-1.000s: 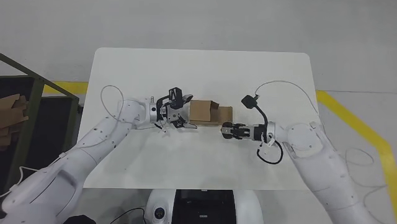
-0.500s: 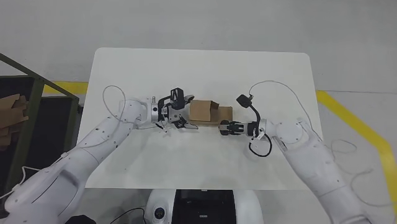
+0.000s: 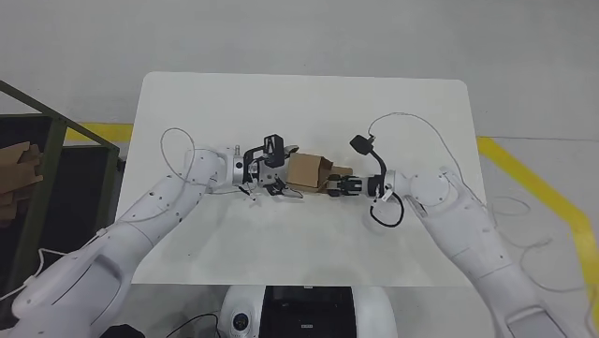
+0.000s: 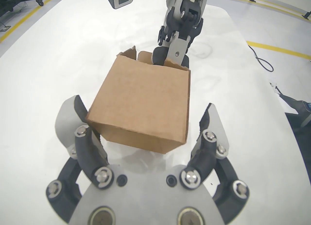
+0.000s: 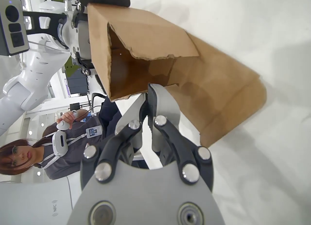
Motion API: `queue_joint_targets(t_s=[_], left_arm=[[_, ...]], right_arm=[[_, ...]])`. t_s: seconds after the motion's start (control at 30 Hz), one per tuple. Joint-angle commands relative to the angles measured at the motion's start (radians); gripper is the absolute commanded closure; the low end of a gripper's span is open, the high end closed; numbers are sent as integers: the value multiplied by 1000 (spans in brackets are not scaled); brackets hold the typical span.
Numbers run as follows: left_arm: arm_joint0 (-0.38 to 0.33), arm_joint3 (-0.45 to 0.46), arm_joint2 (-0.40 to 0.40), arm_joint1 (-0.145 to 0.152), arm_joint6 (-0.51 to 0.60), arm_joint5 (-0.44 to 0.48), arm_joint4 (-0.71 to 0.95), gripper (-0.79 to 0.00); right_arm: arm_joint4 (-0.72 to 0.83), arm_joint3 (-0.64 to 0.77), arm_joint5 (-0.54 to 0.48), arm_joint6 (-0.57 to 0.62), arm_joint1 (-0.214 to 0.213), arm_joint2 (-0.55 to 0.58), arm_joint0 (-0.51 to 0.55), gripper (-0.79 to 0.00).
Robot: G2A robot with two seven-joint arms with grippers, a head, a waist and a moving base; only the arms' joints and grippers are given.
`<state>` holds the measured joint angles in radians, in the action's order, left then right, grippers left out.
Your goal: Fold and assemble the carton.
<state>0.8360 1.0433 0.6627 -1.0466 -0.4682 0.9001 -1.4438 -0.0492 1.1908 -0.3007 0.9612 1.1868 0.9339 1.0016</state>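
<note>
One carton (image 4: 143,99), right claw (image 5: 147,93) — shut empty, pressed against wall

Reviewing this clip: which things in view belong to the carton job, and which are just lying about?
Job in hand:
carton
right gripper, shut empty, tips against the wall at its open end
left gripper, open astride its closed end

Lying about:
cardboard pieces in the rack beside the table
yellow floor tape

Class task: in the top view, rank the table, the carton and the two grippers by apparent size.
Largest: table.
Next: carton.
Smallest: left gripper and right gripper, which look alike, so unranked.
</note>
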Motion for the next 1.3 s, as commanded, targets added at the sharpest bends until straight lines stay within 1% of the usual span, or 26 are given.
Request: queue_joint_targets(t_s=[0.0, 0.33, 0.6, 0.87, 1.03, 1.17, 1.27], left_arm=[[0, -2, 1, -1, 0, 0, -2, -785], [-1, -8, 3, -14, 17, 8, 1, -785], [-2, -16, 8, -23, 25, 7, 8, -785], [1, -18, 15, -31, 35, 7, 13, -785], [3, -20, 20, -34, 40, 10, 13, -785], [3, -19, 25, -35, 46, 14, 12, -785], [6, -18, 28, -36, 49, 15, 7, -785]], right_arm=[[11, -14, -6, 1, 4, -7, -8, 0], [144, -110, -56, -21, 40, -59, -47, 0], [186, -164, -72, -68, 71, -112, -62, 0], [203, -193, -102, -109, 92, -133, -76, 0], [183, -195, -113, -100, 91, -127, -81, 0], [125, -160, -89, -93, 76, -105, -70, 0], [90, -113, -66, -104, 59, -73, -42, 0]])
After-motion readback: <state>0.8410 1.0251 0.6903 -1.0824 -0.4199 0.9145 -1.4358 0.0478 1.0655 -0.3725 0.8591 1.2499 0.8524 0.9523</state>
